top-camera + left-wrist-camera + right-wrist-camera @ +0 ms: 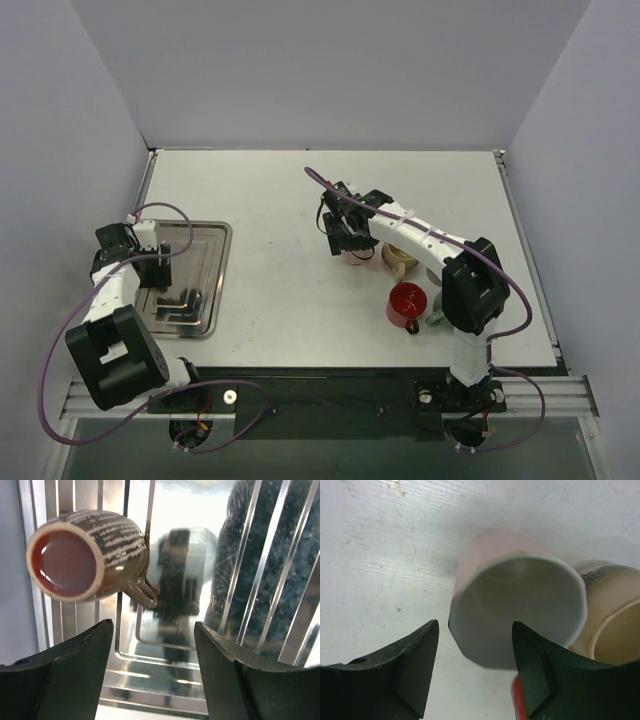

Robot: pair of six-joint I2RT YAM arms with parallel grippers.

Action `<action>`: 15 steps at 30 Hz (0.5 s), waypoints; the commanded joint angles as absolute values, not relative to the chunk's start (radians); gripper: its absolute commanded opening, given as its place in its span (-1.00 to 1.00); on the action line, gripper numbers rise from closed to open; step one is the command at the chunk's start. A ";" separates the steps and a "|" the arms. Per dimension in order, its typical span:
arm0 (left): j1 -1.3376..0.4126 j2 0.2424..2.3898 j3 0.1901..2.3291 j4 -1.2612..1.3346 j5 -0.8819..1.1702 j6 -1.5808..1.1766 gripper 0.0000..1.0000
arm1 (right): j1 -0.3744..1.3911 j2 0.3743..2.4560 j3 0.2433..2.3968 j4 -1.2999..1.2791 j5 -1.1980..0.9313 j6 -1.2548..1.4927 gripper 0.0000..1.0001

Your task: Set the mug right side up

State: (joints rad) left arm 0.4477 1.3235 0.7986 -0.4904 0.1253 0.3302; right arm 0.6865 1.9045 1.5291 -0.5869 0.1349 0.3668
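On the table [280, 200], the tray [210, 260] at nine o'clock has the left gripper [152, 627] open above it. Right of centre, the right gripper [475, 630] gapes around the pink mug [520, 605], whose mouth is turned toward it. I'd pinch its wall squarely, clear of the beige cup [615, 605] at three o'clock.

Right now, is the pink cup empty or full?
Empty: the right wrist view looks straight into the pink cup and shows only its bare white inside.

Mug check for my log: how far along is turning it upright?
Looks mostly done: the brown mug on the tray shows its open mouth to the left wrist camera. The left gripper is open; the right gripper hovers open over a pink cup. Remaining: confirm it stands upright.
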 commanded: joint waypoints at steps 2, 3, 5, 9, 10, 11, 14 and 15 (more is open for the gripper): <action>0.449 1.407 0.801 -0.318 0.095 0.293 0.50 | 0.713 1.787 1.525 -0.634 0.207 0.382 0.12; 0.451 1.436 0.802 -0.305 0.086 0.288 0.49 | 0.718 1.778 1.528 -0.635 0.224 0.380 0.12; 0.451 1.474 0.815 -0.270 0.058 0.293 0.47 | 0.730 1.763 1.526 -0.646 0.242 0.380 0.19; 0.449 1.542 0.848 -0.264 0.044 0.311 0.25 | 0.744 1.727 1.520 -0.660 0.262 0.380 0.20; 0.449 1.551 0.854 -0.262 0.044 0.317 0.13 | 0.750 1.721 1.520 -0.664 0.264 0.376 0.20; 0.449 1.554 0.851 -0.258 0.044 0.321 0.07 | 0.752 1.710 1.519 -0.664 0.268 0.376 0.20; 0.451 1.555 0.841 -0.229 0.044 0.334 -0.16 | 0.756 1.689 1.511 -0.664 0.264 0.371 0.20; 0.451 1.554 0.841 -0.213 0.037 0.337 -0.23 | 0.756 1.680 1.508 -0.664 0.264 0.370 0.20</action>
